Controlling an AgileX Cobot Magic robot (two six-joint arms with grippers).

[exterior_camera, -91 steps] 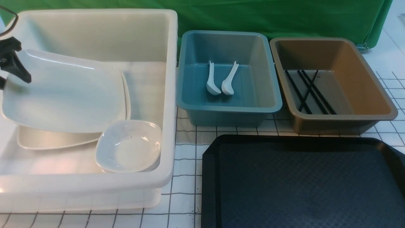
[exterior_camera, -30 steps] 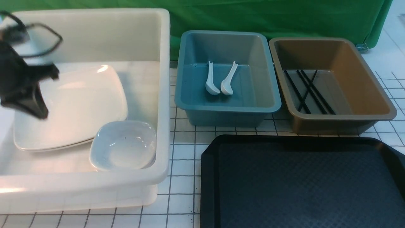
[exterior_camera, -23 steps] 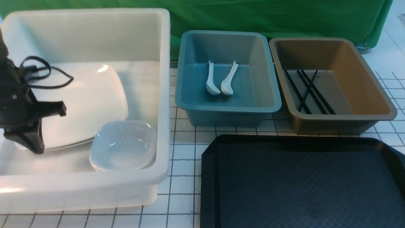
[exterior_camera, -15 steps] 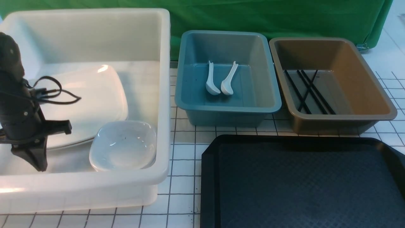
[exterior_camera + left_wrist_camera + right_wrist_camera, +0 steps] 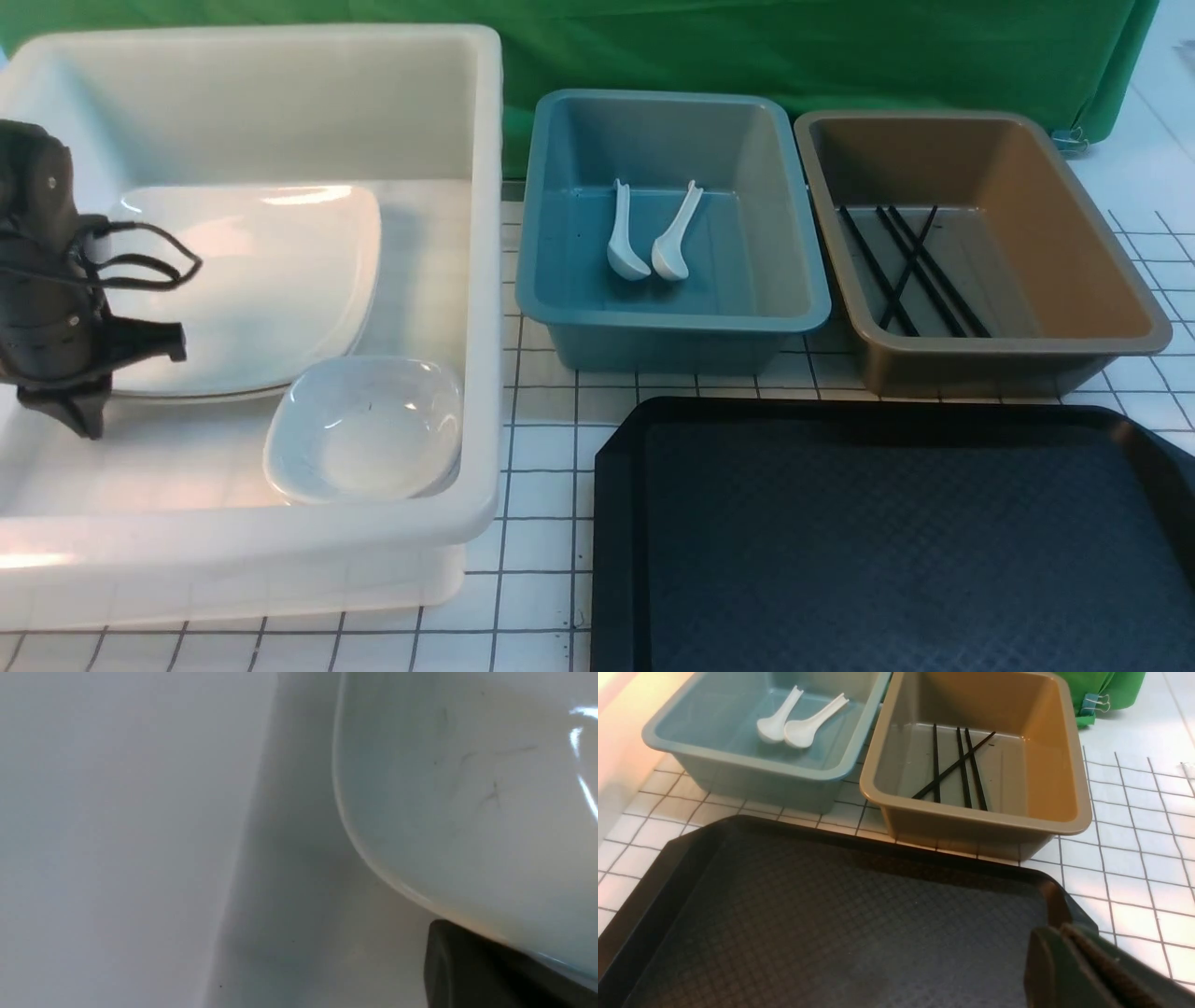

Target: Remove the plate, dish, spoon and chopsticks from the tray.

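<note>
The large white plate [image 5: 252, 280] lies on top of another plate inside the white bin [image 5: 280, 551]. My left gripper [image 5: 79, 411] is at the plate's front edge, near its left corner. In the left wrist view one black finger [image 5: 467, 961] sits under the plate's rim [image 5: 467, 812], and the plate hides the other finger. A small white dish [image 5: 364, 429] sits in the bin's near corner. Two spoons [image 5: 649, 252] lie in the teal bin [image 5: 672, 322]. Black chopsticks [image 5: 910, 271] lie in the brown bin [image 5: 990, 345]. The black tray [image 5: 887, 541] is bare. My right gripper [image 5: 1048, 933] is shut and empty over the tray's corner.
The three bins stand in a row along the back with a green cloth behind them. The tray [image 5: 831, 914] lies in front of the teal bin [image 5: 752, 760] and the brown bin [image 5: 971, 816] on a white gridded tabletop. The white bin's tall walls surround my left gripper.
My left gripper let the plate down into the white bin and moved toward the front. It is now at the plate's front edge, near its left corner, and the plate has shifted.
</note>
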